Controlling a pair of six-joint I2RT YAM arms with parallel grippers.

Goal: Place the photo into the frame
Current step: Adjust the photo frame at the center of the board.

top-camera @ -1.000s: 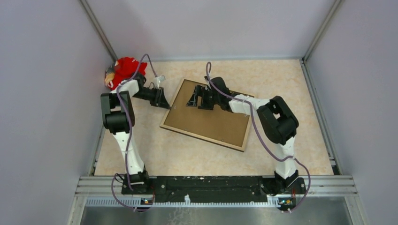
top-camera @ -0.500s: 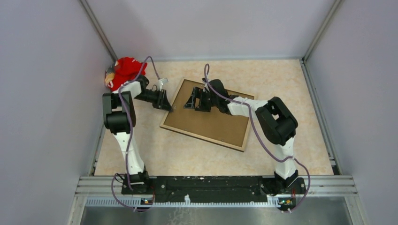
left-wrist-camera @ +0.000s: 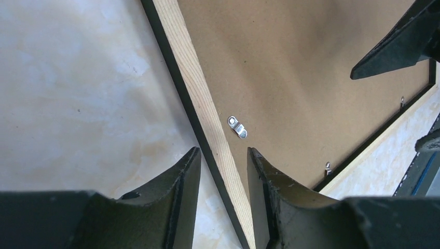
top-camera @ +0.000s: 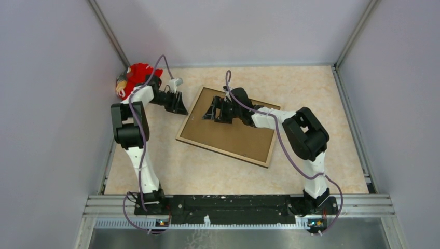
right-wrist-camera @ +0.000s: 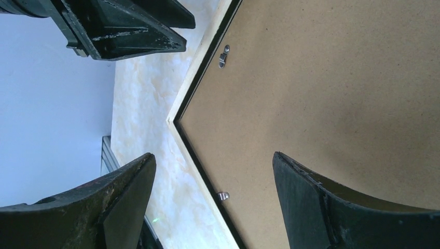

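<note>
— Do we find any writing, number or brand here?
— No, we can read nothing. The brown backing board (left-wrist-camera: 290,62) is plain, and the wooden back of the frame (left-wrist-camera: 198,93) carries no label that we can read.

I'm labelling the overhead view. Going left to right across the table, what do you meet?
red soft toy → left pincer → frame, lying back up
</note>
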